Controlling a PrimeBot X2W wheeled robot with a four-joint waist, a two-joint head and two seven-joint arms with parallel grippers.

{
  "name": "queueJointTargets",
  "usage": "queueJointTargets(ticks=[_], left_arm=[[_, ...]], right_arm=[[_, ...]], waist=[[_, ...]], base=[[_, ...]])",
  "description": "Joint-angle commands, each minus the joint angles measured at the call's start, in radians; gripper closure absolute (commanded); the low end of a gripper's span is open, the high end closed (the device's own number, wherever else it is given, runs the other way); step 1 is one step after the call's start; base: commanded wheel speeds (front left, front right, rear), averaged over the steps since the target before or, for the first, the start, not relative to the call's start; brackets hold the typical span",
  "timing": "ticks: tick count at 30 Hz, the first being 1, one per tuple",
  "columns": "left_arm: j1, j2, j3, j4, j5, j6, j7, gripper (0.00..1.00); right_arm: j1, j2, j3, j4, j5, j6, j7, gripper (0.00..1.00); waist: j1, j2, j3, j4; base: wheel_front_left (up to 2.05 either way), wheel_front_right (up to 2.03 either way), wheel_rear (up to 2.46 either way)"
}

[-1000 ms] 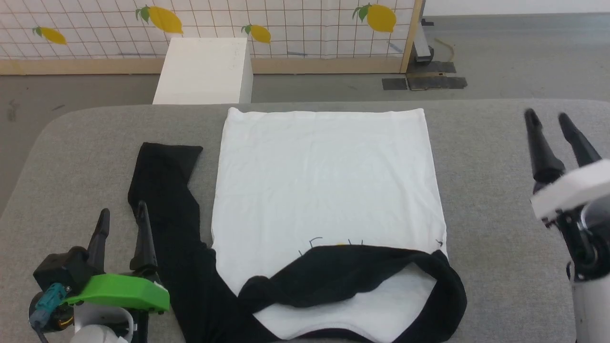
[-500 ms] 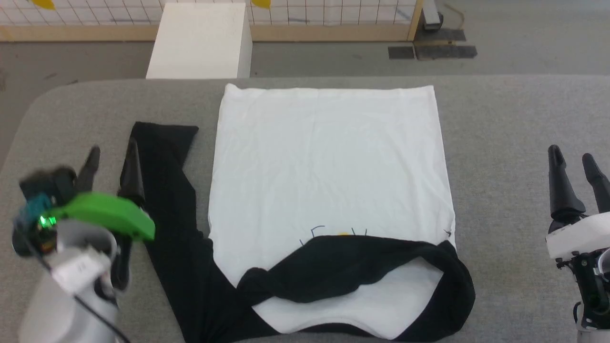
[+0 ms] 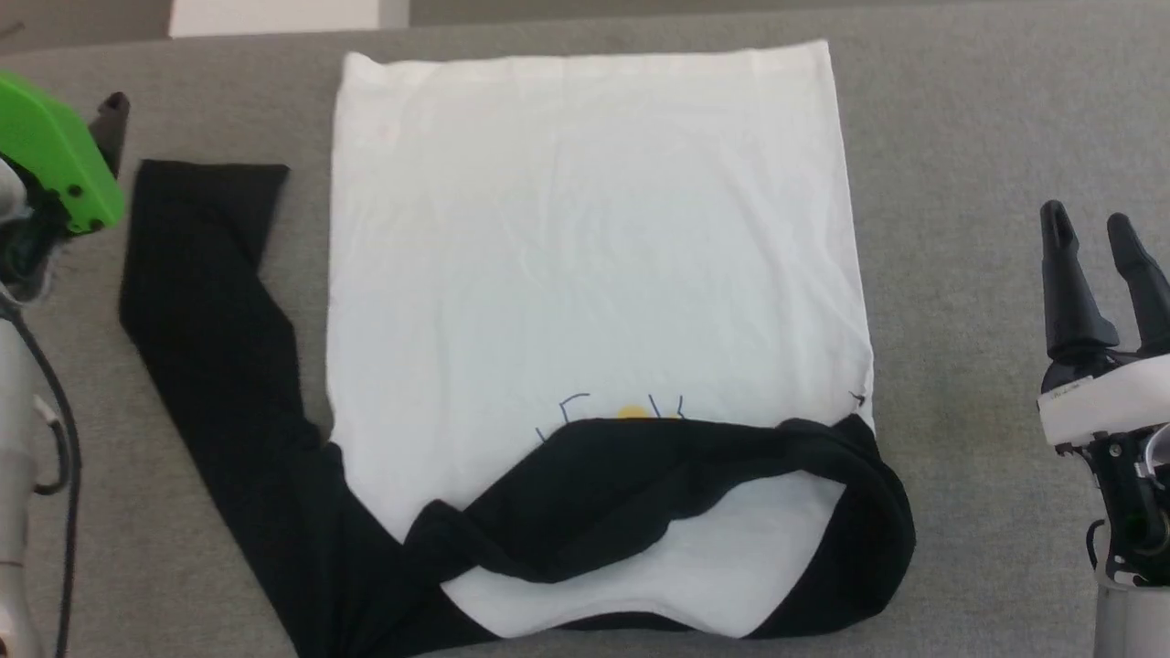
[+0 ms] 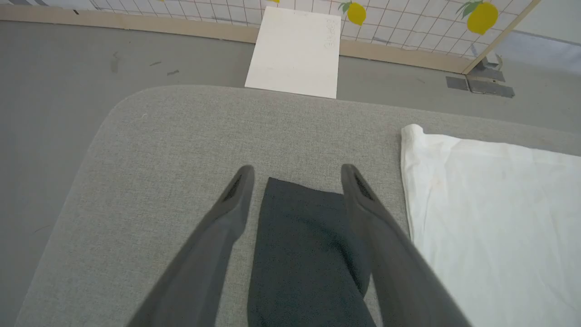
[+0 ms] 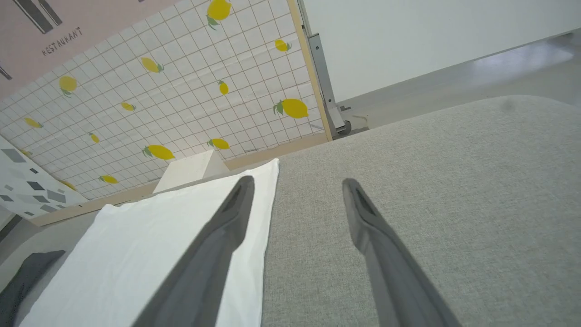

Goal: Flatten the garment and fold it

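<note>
White cloth shirt with long black raglan sleeves (image 3: 594, 228) lies flat on the grey fabric-covered table (image 3: 969, 119), hem far, neck near. One black sleeve (image 3: 640, 484) is folded across the chest. The other sleeve (image 3: 201, 302) lies stretched out on the robot's left. Left gripper (image 4: 297, 175) has its fingers spread wide either side of that sleeve's cuff, nothing held, contact unclear. Right gripper (image 3: 1083, 224) is well off the shirt's right edge, fingers also spread, empty. Fabric looks light and limp and likely drags on the cover. Suggest pinching the cuff edge and lifting before carrying.
</note>
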Motion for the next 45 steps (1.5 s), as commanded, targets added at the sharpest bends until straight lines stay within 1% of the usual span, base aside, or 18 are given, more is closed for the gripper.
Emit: queueJointTargets(ticks=[1,3,7,12,15,18,23,24,25,27,31,37,40,45], left_arm=[[-0.025,0.015,-0.002,0.008,-0.017,0.004,0.041,0.00],[-0.041,0.035,-0.004,0.018,-0.026,0.013,0.120,0.00],[-0.044,0.073,-0.008,0.014,-0.028,0.044,0.232,0.00],[-0.020,0.133,-0.016,0.006,0.020,0.102,0.271,0.00],[0.000,0.154,-0.012,0.009,0.031,0.132,0.283,0.00],[0.017,0.138,0.004,0.009,-0.003,0.137,0.304,0.00],[0.034,0.104,0.017,0.019,-0.072,0.118,0.370,0.00],[0.038,0.099,0.019,0.017,-0.081,0.116,0.376,0.47],[0.039,0.096,0.023,0.012,-0.087,0.113,0.370,1.00],[0.043,0.087,0.034,0.010,-0.105,0.109,0.361,1.00],[0.035,0.084,0.060,0.001,-0.119,0.095,0.296,1.00],[0.013,0.062,0.140,0.035,-0.159,0.119,0.165,1.00],[0.011,0.045,0.180,0.062,-0.187,0.124,0.105,1.00],[0.035,0.038,0.220,0.109,-0.199,0.137,0.025,1.00]], right_arm=[[-0.016,0.000,0.001,-0.008,0.008,-0.001,-0.003,0.00],[-0.020,0.000,0.001,-0.013,0.007,-0.001,-0.006,0.00],[-0.021,0.000,0.000,-0.021,0.012,-0.001,-0.007,0.00],[-0.030,0.000,0.008,-0.027,0.015,-0.001,-0.014,0.00],[-0.037,0.000,0.016,-0.029,0.011,-0.001,-0.014,0.00],[-0.043,0.000,0.019,-0.035,0.012,-0.001,-0.012,0.00],[-0.048,0.000,0.009,-0.043,0.006,-0.001,-0.005,0.00],[-0.049,0.000,0.006,-0.045,0.005,-0.001,-0.003,0.00],[-0.050,0.000,0.003,-0.047,0.004,-0.001,-0.001,0.00],[-0.052,0.000,0.001,-0.050,0.002,-0.001,0.001,0.00],[-0.052,0.000,-0.001,-0.052,-0.002,-0.001,0.006,0.00],[-0.052,0.000,-0.002,-0.039,-0.009,-0.001,0.006,0.00],[-0.046,0.000,-0.011,-0.030,-0.018,-0.001,0.009,0.00],[-0.022,0.000,-0.023,-0.016,-0.021,-0.001,0.016,0.00]], waist=[[-0.0001,0.0000,0.092,-0.066],[-0.0001,0.0000,0.114,-0.077],[-0.0001,0.0000,0.152,-0.090],[-0.0001,0.0000,0.183,-0.099],[-0.0001,0.0000,0.192,-0.099],[-0.0001,0.0000,0.198,-0.094],[-0.0001,0.0000,0.204,-0.080],[-0.0001,0.0000,0.205,-0.077],[-0.0001,0.0000,0.206,-0.076],[-0.0001,0.0000,0.206,-0.073],[-0.0001,0.0000,0.203,-0.067],[-0.0001,0.0000,0.168,-0.051],[-0.0001,0.0000,0.126,-0.029],[-0.0001,0.0000,0.046,0.009]], base=[[0.00,0.00,0.00],[0.00,0.00,0.00],[0.00,0.00,0.00],[0.00,0.00,0.00],[0.00,0.00,0.00],[0.00,0.00,0.00],[0.00,0.00,0.00],[0.00,0.00,0.00],[0.00,0.00,0.00],[0.00,0.00,0.00],[0.00,0.00,0.00],[0.00,0.00,0.00],[0.00,0.00,0.00],[0.00,0.00,0.00]])
